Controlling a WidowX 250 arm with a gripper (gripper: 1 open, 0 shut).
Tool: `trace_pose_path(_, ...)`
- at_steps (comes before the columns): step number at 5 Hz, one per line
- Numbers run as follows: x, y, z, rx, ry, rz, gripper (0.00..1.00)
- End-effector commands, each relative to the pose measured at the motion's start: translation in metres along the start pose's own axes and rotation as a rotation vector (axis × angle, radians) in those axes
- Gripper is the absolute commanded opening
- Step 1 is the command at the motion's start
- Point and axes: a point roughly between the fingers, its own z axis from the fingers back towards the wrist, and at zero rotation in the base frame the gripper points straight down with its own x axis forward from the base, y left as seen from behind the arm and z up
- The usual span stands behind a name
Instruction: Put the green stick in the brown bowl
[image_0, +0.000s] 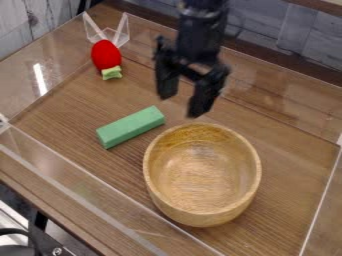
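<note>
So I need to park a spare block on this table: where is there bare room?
Bare wood lies left of the green stick, toward the near-left corner, and across the far right behind the brown bowl. It is tight between stick and bowl, where the open claw hangs.

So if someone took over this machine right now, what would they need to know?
Hand: open, holding nothing, pointing down, in the air above the table, up and right of the green stick.
Green stick: lying flat on the wooden table, just left of the brown bowl.
Brown bowl: empty, upright.
Also there: a red toy at the back left.
Done: nothing yet.
Left: grasp the stick, lift it, drop it in the bowl.
</note>
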Motion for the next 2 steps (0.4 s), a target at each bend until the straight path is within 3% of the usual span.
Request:
trace_pose_path(1,-0.017,0.021,0.01,0.056,-0.093,-0.117,1.0)
trace_pose_path(2,-0.033,0.04,0.002,0.083,-0.121,-0.199,1.0)
